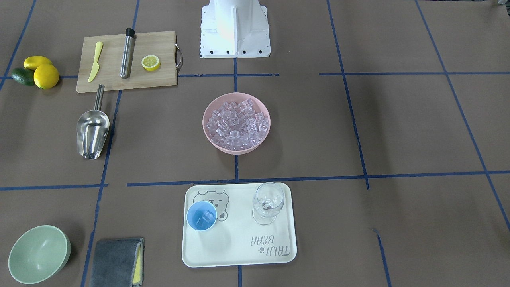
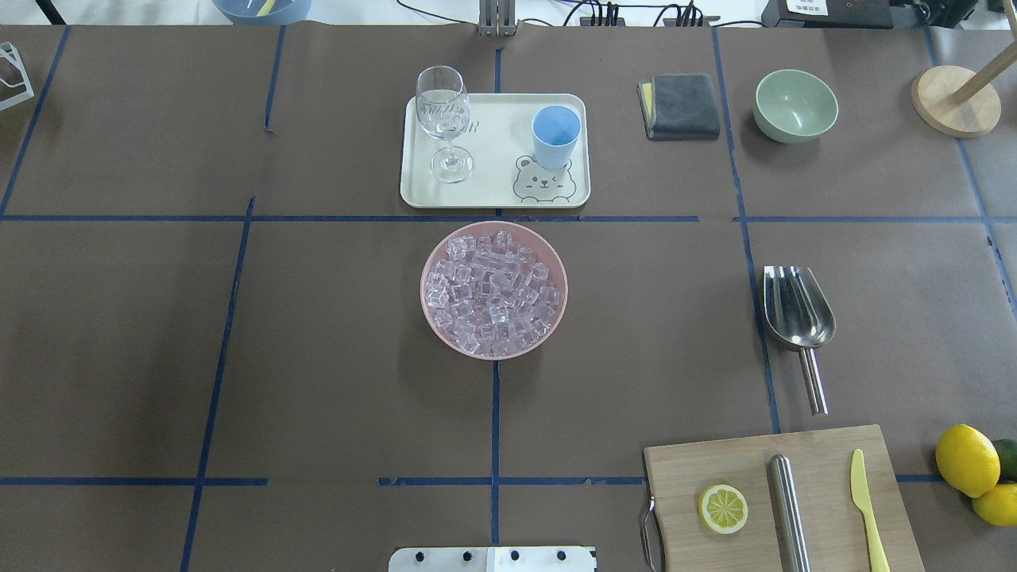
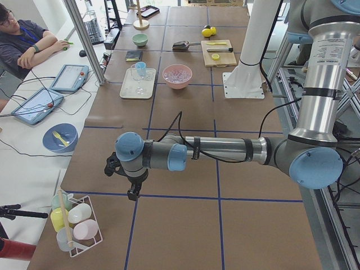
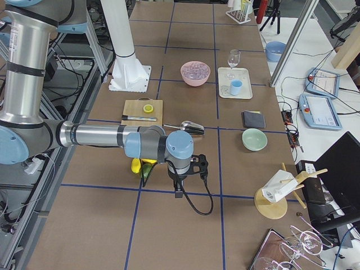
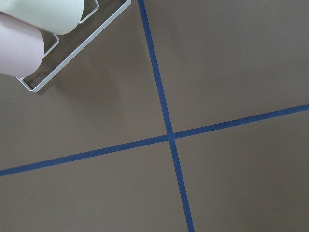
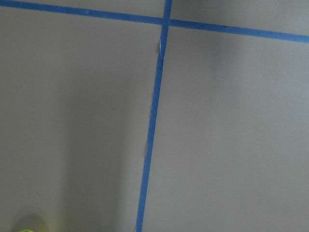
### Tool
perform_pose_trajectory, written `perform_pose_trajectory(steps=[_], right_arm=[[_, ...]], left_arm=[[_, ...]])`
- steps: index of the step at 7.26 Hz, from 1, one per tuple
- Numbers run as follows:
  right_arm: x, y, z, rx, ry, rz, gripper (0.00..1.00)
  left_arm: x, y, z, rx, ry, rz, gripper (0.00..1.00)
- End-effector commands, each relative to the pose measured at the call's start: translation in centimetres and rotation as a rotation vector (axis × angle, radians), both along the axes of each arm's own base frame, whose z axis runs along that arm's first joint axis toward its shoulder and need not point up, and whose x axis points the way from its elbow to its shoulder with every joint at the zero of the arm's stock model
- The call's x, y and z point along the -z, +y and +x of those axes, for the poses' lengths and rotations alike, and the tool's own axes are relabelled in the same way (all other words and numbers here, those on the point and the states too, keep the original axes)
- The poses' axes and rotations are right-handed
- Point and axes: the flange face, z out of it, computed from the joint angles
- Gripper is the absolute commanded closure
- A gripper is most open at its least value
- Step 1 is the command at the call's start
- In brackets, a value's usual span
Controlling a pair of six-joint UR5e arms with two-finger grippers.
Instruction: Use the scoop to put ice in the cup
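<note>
Brown paper (image 2: pixel 318 357) covers the table, gridded with blue tape (image 2: pixel 494 413). Nearest the robot base (image 2: pixel 493 558), on its right, a wooden cutting board (image 2: pixel 826 477) runs off the overhead view's bottom edge and carries a lemon half (image 2: pixel 723 508), a steel cylinder (image 2: pixel 789 508) and a yellow knife (image 2: pixel 866 508). Whole lemons (image 2: pixel 966 459) sit just off its right edge. Next out, the scoop (image 2: pixel 797 310) lies flat on the paper, handle end close to the board's far edge, blade mouth pointing away from the robot, with its left side along a tape line. A wide stretch of paper separates it from the pink bowl (image 2: pixel 423 290) at centre, which is heaped with ice (image 2: pixel 493 290). Beyond the bowl, just across a tape line, is the tray (image 2: pixel 493 151). The cup (image 2: pixel 555 137) stands upright on the tray's right half, a cube or two visible inside in the front view, and a stemmed glass (image 2: pixel 443 111) stands on the left half, apart from the cup. Farther right are a folded cloth (image 2: pixel 682 105) and a green bowl (image 2: pixel 794 103). Both arms are well outside this zone. The left gripper (image 3: pixel 133 195) hangs over paper near a wire rack (image 3: pixel 76 225), and the right gripper (image 4: pixel 178 194) hangs beside the lemons. Both grippers are open; the wrist views show only paper and tape.
</note>
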Motion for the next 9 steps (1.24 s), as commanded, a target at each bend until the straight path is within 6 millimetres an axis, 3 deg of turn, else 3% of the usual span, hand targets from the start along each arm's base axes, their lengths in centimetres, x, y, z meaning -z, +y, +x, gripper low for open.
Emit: perform_pose_trajectory(steps=[1, 4, 9], right_arm=[[0.2, -0.2, 0.0, 0.002, 0.001, 0.007, 0.00], [0.5, -0.3, 0.0, -0.002, -0.004, 0.010, 0.00], [1.7, -0.5, 0.0, -0.005, -0.005, 0.031, 0.00]], left_arm=[[0.9, 0.1, -0.1, 0.003, -0.017, 0.019, 0.00], [2.1, 0.0, -0.1, 0.002, -0.019, 0.045, 0.00], [2.2, 0.2, 0.0, 0.001, -0.019, 0.048, 0.00]])
